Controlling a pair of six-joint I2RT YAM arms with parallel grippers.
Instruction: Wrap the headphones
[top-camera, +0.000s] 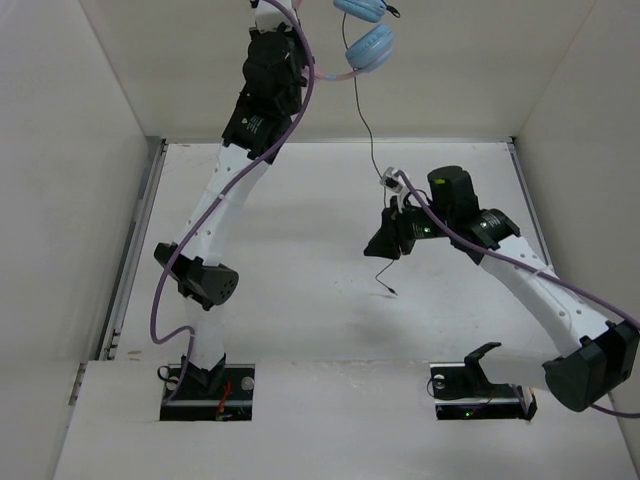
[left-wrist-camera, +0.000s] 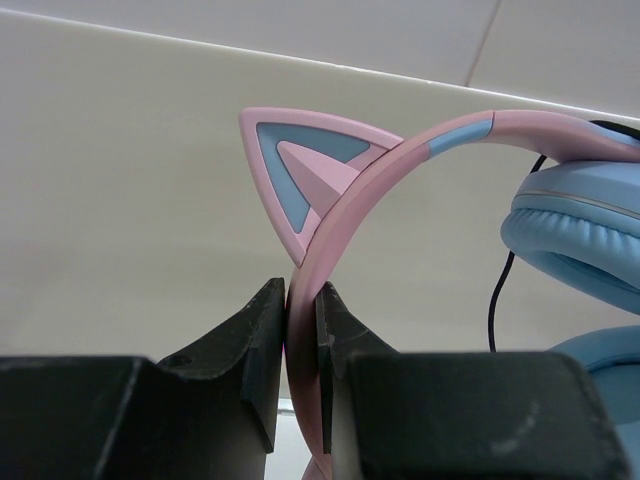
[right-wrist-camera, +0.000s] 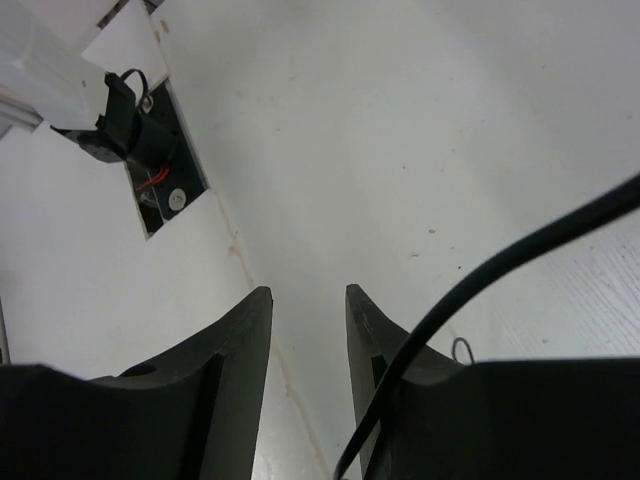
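The headphones hang in the air at the top of the top view, with two light blue ear cups (top-camera: 368, 45). My left gripper (left-wrist-camera: 300, 292) is shut on the pink headband (left-wrist-camera: 345, 205), just below a pink and blue cat ear (left-wrist-camera: 300, 165); an ear cup (left-wrist-camera: 580, 225) shows at the right. The thin black cable (top-camera: 365, 125) drops from the cups past my right gripper (top-camera: 382, 246), and its plug end (top-camera: 390, 290) is near the table. My right gripper (right-wrist-camera: 308, 292) is open and holds nothing. The cable (right-wrist-camera: 500, 268) crosses over its right finger, into the gap between the jaws.
White enclosure walls stand at the left, right and back (top-camera: 450, 70). Thick purple arm cables run along the left arm (top-camera: 300, 110) and the right arm (top-camera: 520, 255). The left arm's base cutout (top-camera: 205, 385) also shows in the right wrist view (right-wrist-camera: 160, 180).
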